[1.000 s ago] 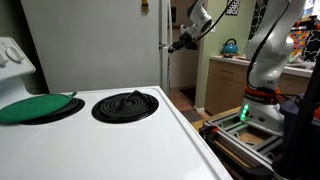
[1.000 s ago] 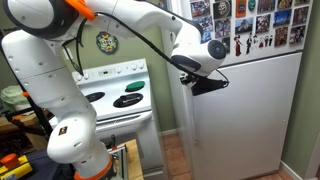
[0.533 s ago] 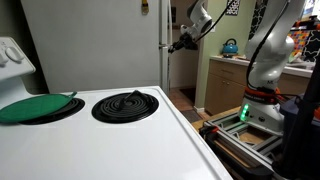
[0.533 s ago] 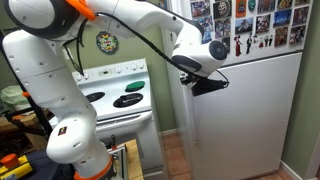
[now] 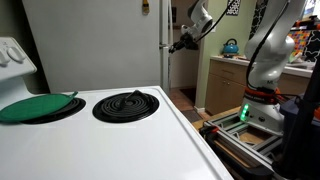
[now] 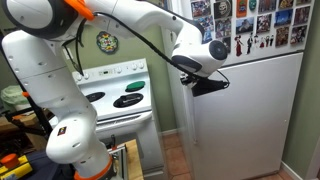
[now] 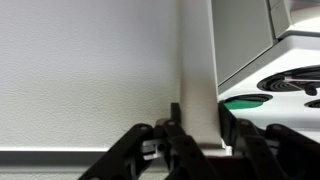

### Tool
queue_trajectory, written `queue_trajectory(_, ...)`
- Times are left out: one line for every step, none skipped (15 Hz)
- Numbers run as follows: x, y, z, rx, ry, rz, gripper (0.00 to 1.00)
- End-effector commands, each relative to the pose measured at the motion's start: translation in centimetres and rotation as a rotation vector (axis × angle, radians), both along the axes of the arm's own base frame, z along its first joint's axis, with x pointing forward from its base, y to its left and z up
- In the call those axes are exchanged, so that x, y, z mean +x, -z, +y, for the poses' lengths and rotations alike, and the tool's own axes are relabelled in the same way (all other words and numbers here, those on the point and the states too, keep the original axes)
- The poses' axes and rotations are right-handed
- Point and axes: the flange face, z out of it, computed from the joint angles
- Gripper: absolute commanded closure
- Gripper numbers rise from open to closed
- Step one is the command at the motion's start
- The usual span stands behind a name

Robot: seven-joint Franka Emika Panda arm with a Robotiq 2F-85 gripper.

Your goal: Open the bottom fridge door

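Bottom fridge door [image 6: 250, 120] appears slightly open beneath photo-covered upper door [image 6: 250, 25]. Gripper [image 6: 205, 84] sits at its top corner nearest stove [image 6: 118, 95]. Wrist view: fingers [image 7: 172, 135] flank door edge, probably to pull it. Edge appears clamped.

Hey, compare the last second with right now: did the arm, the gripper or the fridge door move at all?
Nothing visibly changed. The gripper stays at the side edge of the bottom fridge door, with that edge between its fingers in the wrist view. The arm's pose is the same in both exterior views, and the door has not swung.
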Motion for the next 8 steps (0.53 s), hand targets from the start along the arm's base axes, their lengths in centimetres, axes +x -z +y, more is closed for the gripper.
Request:
queue_trajectory(-1.5,0.1,-4.2,-0.049,0.07,-0.009,0.87)
queue_trajectory(-1.8,0.1,-4.8,-0.05,0.084,-0.009,0.87)
queue_trajectory(-2.0,0.2,-5.0,-0.054,0.093,-0.009,0.87)
queue_trajectory(-2.2,0.2,-5.4,-0.056,0.1,-0.013,0.87)
queue_trajectory(-2.3,0.2,-5.6,-0.061,0.105,-0.012,0.87)
queue_trajectory(-2.5,0.2,-5.7,-0.065,0.109,-0.013,0.87)
queue_trajectory(-2.6,0.1,-5.8,-0.068,0.112,-0.013,0.87)
queue_trajectory(-2.8,0.1,-6.2,-0.075,0.119,-0.013,0.87)
